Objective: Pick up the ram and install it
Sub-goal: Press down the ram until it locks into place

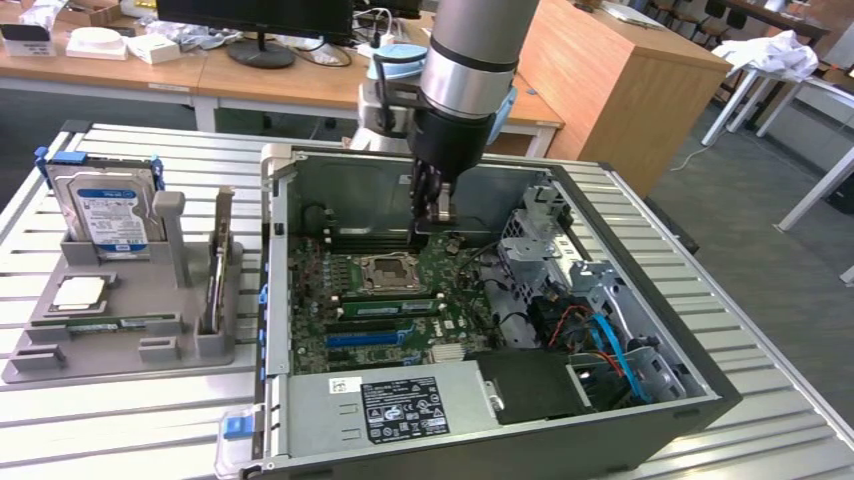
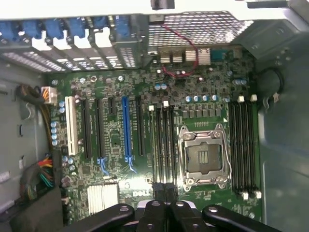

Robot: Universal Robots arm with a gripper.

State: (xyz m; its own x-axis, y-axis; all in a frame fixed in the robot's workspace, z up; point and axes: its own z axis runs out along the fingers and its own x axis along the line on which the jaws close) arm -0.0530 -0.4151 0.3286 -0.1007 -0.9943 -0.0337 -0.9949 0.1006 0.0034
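The claw [image 1: 439, 212] hangs fully shut inside the open computer case [image 1: 627, 425], at about 2 o'clock of the CPU socket [image 1: 388, 272], and nothing can be seen gripped between its tips. The ram [image 1: 102, 322] appears to stand on its long edge in the grey holder [image 1: 120, 365] on the worktop [image 1: 781, 400], at 8 o'clock from the claw and well apart from it. It should be light, stiff, thin and fragile, best pinched across its flat faces near the top edge, clear of the contacts
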